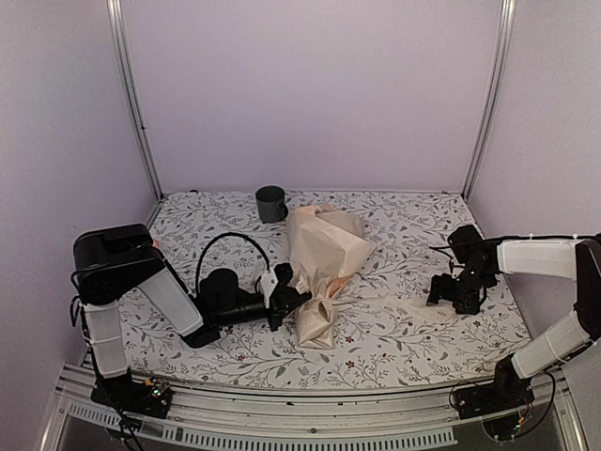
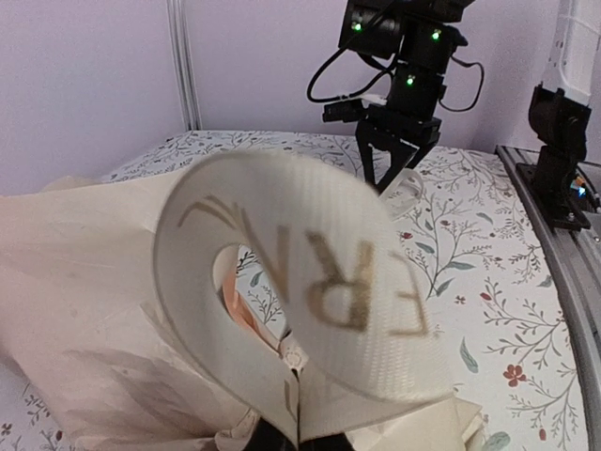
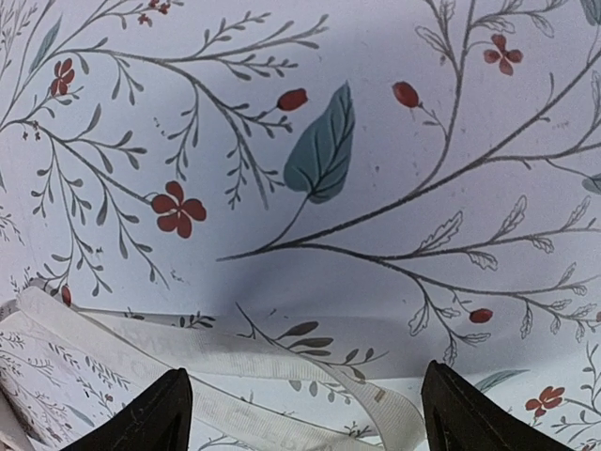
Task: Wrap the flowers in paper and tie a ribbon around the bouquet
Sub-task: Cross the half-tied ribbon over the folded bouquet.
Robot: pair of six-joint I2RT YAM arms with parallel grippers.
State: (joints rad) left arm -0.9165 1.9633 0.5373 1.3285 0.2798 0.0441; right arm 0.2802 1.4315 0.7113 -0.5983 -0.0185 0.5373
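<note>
A floral-print cloth of grey-green sprigs and red blossoms covers the table, closed in by pale lilac walls with two metal posts at the far corners. On it are one dark mug at the far edge, one bouquet in cream-peach paper lying at the centre, and one ribbon. The left gripper, beside the bouquet's narrow end, pinches a loop of ribbon between closed jaws. The right gripper hangs with its jaws spread wide just over another stretch of ribbon lying on the cloth.
</note>
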